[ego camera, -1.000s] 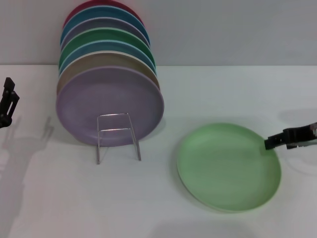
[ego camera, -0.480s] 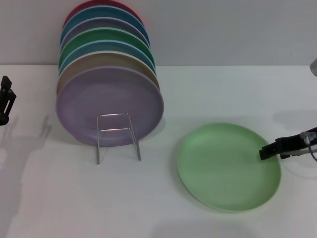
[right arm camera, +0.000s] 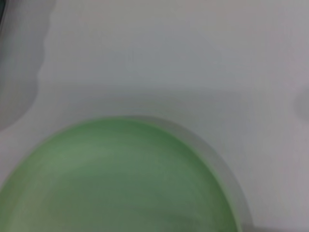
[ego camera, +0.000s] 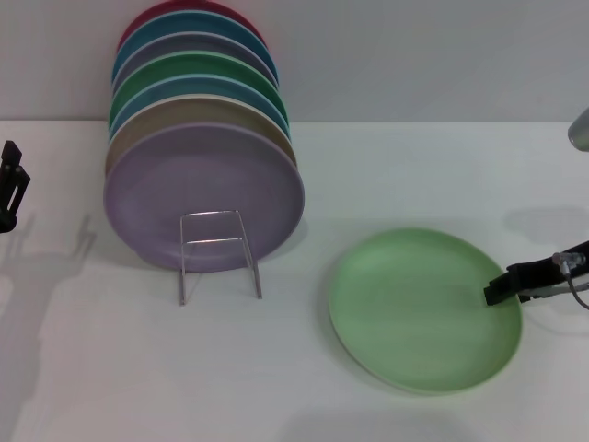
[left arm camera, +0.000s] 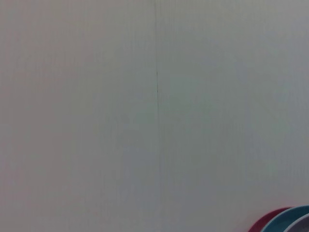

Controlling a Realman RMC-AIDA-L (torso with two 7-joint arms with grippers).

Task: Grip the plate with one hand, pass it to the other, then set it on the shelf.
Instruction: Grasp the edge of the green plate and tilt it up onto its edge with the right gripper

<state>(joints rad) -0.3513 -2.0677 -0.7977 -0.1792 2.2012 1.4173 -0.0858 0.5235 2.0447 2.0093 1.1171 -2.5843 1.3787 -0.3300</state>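
Note:
The light mint-green plate (ego camera: 423, 308) lies flat on the white table, right of centre; it also fills the lower part of the right wrist view (right arm camera: 120, 179). My right gripper (ego camera: 502, 285) comes in from the right edge, its black tip over the plate's right rim. The wire shelf (ego camera: 219, 253) stands left of centre with its front loop bare. My left gripper (ego camera: 9, 189) is at the far left edge, away from the plate and the shelf.
Several coloured plates stand on edge in the shelf behind its loop, a lavender plate (ego camera: 202, 189) foremost, a darker green one (ego camera: 198, 69) further back. Their top edges show in the left wrist view (left arm camera: 285, 222) against a plain wall. White table (ego camera: 304, 387) surrounds everything.
My right gripper has moved down and slightly left, onto the mint-green plate's right rim. My left gripper has drawn back a little toward the left edge. The plate has not moved.

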